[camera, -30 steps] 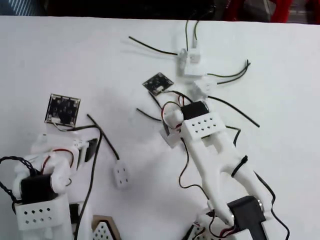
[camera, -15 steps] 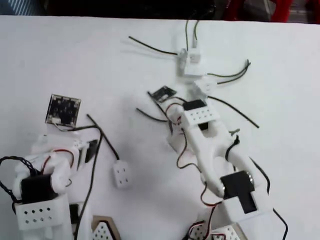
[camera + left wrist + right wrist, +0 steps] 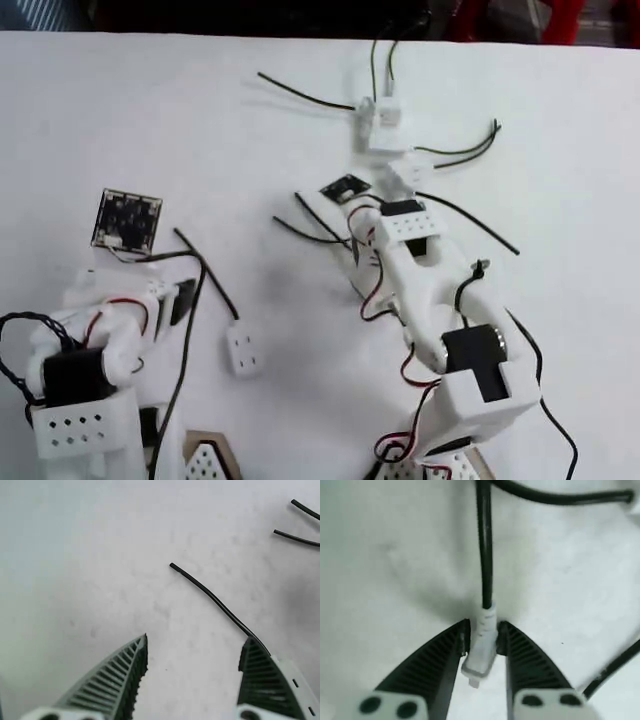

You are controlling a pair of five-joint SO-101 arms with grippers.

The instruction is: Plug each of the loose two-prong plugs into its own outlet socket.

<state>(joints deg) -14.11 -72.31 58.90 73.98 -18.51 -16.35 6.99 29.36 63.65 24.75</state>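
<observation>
First, in the high view, the left arm (image 3: 85,370) sits at the lower left of the white desk (image 3: 100,110). The right arm (image 3: 440,320) stretches from the lower right toward the centre. A white socket block (image 3: 243,350) lies at lower centre-left, well apart from more sockets (image 3: 385,135) at upper centre.

In the left wrist view, the left gripper (image 3: 195,647) gapes wide, with a black wire (image 3: 215,600) running up to one finger.

In the right wrist view, the right gripper (image 3: 483,626) pinches a white plug (image 3: 481,652), and its black cable (image 3: 484,555) trails away.

The plug (image 3: 480,655) sits clamped inside the right claw (image 3: 483,626).
</observation>
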